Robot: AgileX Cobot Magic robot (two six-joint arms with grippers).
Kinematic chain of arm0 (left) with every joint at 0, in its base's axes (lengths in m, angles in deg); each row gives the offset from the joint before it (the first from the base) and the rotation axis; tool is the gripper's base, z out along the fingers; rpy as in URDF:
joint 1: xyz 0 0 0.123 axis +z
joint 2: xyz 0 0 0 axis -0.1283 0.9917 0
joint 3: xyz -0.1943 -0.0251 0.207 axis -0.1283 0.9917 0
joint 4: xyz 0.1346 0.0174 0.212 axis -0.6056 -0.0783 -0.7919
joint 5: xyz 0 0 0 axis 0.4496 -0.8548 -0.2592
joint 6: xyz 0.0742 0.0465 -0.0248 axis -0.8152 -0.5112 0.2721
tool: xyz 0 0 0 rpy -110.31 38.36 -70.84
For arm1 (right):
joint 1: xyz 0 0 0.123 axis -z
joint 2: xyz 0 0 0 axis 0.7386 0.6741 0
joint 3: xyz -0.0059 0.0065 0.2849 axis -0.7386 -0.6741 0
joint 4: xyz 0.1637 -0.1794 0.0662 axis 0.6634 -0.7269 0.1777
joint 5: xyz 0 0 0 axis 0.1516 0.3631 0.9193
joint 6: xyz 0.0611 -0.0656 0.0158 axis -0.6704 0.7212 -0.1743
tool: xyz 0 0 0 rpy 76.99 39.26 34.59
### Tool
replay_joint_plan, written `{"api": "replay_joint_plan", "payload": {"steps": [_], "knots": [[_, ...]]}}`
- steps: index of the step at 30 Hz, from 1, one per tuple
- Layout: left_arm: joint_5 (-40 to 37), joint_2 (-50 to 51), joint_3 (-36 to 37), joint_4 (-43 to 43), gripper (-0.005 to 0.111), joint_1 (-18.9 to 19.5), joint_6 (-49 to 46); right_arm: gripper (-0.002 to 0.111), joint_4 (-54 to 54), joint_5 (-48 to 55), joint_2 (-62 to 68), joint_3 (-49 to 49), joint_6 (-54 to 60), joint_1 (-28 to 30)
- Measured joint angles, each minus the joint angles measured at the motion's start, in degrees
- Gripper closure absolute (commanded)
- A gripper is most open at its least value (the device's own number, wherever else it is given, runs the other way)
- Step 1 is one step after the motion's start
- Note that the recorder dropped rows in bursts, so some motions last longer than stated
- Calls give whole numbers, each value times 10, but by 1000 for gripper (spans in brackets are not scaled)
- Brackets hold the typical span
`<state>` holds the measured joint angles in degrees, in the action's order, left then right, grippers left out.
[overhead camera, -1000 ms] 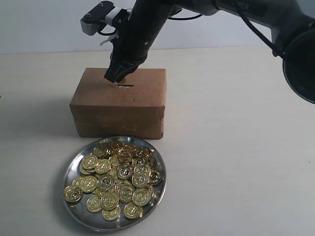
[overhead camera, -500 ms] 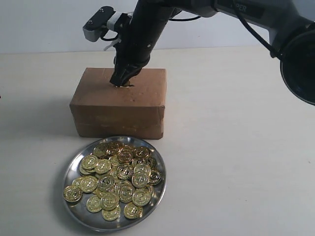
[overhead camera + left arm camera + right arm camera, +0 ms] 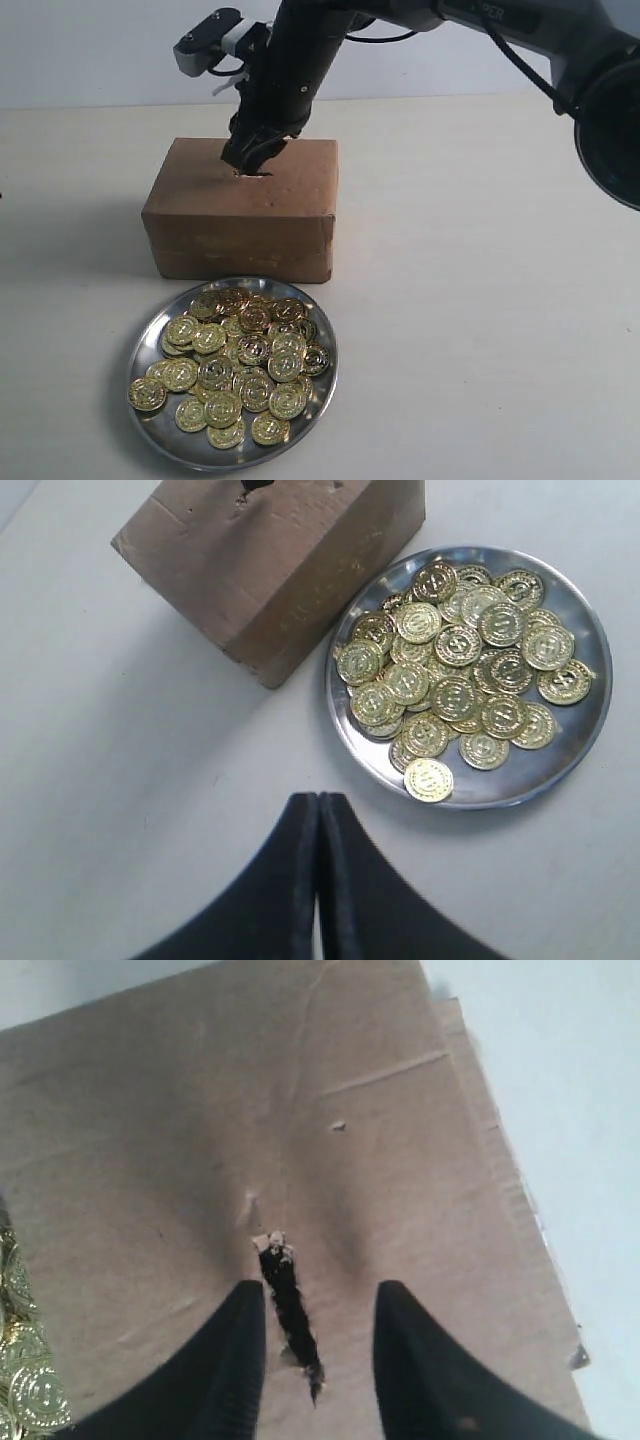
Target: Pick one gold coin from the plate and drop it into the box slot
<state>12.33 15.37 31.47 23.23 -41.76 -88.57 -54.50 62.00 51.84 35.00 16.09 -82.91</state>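
Between the parted right fingers (image 3: 232, 1360), the slot (image 3: 291, 1315)

Brown cardboard box (image 3: 240, 215) is sitting flat, its short, dark, ragged slot (image 3: 290, 1305) showing in the top face. Shiny round plate (image 3: 312, 412) is lying just beside the box, holding heaped gold coins (image 3: 240, 355).

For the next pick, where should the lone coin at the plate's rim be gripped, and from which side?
Probably across its opposite edges, coming straight down. The coin lies flat on the plate at the edge of the heap, with bare metal on two sides to close in from.
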Motion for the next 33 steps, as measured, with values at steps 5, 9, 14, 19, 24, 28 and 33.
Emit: {"api": "replay_joint_plan", "payload": {"steps": [5, 9, 14, 19, 24, 28, 33], "knots": [[49, -37, 0, 5, 107, 0, 18, 108, -1, -9, -69, 0, -41, 2], [127, -106, 20, 7, 107, 0, 49, 108, -5, -15, -167, 0, -87, 14], [215, -233, 111, 7, 107, 0, 107, 108, -9, 29, -293, 0, -109, 34], [276, -334, 213, 8, 107, 0, 192, 108, -4, 59, -421, 0, -136, 35], [352, -398, 296, 15, 107, 0, 281, 108, 57, 42, -562, -49, -164, 35], [384, -411, 341, 29, 107, 0, 302, 108, 147, -30, -667, -221, -149, 35], [390, -412, 370, 37, 107, 0, 307, 108, 233, -261, -772, -566, -91, 35]]}}
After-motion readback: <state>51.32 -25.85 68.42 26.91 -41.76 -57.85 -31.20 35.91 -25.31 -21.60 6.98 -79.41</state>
